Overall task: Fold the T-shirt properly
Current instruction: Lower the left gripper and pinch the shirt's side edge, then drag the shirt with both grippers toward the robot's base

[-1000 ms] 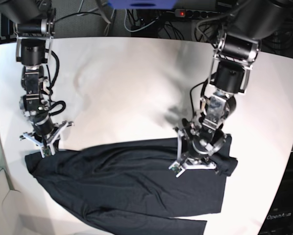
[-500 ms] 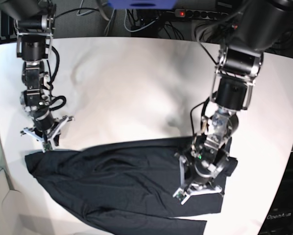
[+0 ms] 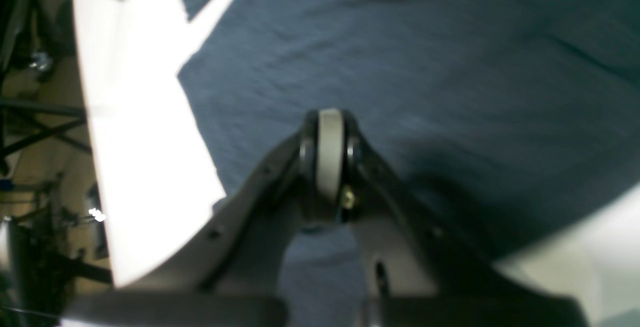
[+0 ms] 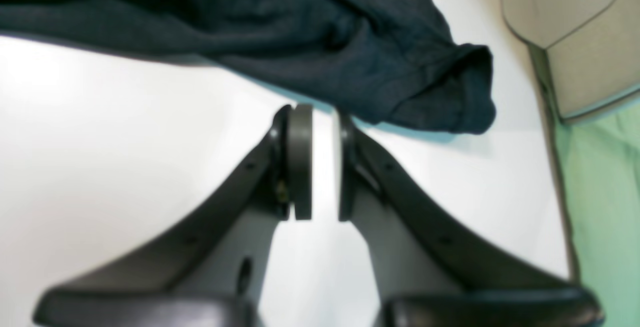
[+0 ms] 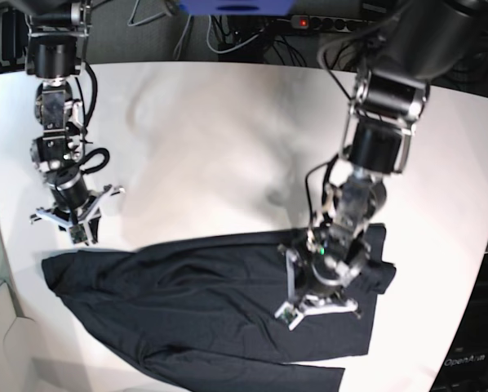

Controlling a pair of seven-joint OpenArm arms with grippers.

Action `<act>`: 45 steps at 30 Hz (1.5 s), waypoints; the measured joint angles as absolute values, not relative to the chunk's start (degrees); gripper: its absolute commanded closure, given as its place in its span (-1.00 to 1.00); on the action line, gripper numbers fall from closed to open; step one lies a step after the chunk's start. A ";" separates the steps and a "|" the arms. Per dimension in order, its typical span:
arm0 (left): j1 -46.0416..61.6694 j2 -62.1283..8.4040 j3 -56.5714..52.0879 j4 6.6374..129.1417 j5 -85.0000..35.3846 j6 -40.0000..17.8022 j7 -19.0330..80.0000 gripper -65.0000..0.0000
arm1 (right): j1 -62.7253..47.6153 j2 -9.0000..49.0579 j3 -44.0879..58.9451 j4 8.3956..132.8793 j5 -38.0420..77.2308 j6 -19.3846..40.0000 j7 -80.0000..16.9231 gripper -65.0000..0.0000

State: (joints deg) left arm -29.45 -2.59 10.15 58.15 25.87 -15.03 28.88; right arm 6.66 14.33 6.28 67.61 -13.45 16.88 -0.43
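— Where was the large plain black soft knit T-shirt (image 5: 203, 302) lying?

— Spread along the near part of the white counter (image 5: 219, 147), wrinkled, with one sleeve end reaching toward the base view's left edge and another bunched at the right. A strip of fabric ran along the bottom edge of that view.

— How did the left arm stand?

— It came down from the upper right of the base view, its dark segments stacked nearly upright, then bent at the wrist so that the left hand (image 5: 319, 304) pointed down over the right part of the shirt. In the left wrist view the left hand (image 3: 330, 159) had its two pads pressed flat together with no gap, and dark cloth filled the space behind it. Nothing was pinched between the pads; whether the tips touched the cloth I could not tell.

— And the right arm?

— It hung from the upper left of the base view, almost straight down, with the right hand (image 5: 71, 222) over bare counter just above the shirt's left sleeve end. In the right wrist view the right hand (image 4: 316, 162) showed a narrow slit between its pads with white counter visible through it, holding nothing. The sleeve cuff lay just beyond the fingertips, apart from them.
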 measured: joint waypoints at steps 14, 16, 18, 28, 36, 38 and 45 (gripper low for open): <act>-22.74 -4.34 -1.19 58.65 25.98 -14.70 29.36 1.00 | 17.85 16.45 9.28 55.46 -13.76 20.43 -2.09 0.84; -22.70 -4.93 -1.41 57.39 26.50 -14.72 29.02 1.00 | 20.93 16.69 9.52 53.04 -14.02 21.30 -2.46 0.84; -22.63 -4.58 -1.39 55.83 26.48 -14.79 26.65 1.00 | 24.43 16.64 9.10 49.98 -13.63 22.33 -1.39 0.84; -25.36 -3.95 -1.52 45.84 25.93 -13.69 20.53 1.00 | 39.00 17.41 8.84 29.47 -14.04 22.65 -1.50 0.84; -28.01 -4.12 -1.52 40.16 25.71 -13.06 18.02 1.00 | 41.93 17.30 8.84 23.77 -13.76 22.59 -0.95 0.84; -27.97 -4.12 -1.52 40.01 25.71 -13.04 17.87 1.00 | 41.91 17.34 8.84 22.35 -13.74 22.61 -0.89 0.84; -26.22 -6.24 -1.52 40.60 24.84 -13.28 14.90 1.00 | 40.84 18.68 9.19 15.35 -13.56 22.48 1.02 0.84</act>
State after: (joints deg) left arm -26.22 -6.24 -1.52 40.60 24.84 -13.28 14.90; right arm 40.84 18.68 9.19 15.35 -13.56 22.48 1.02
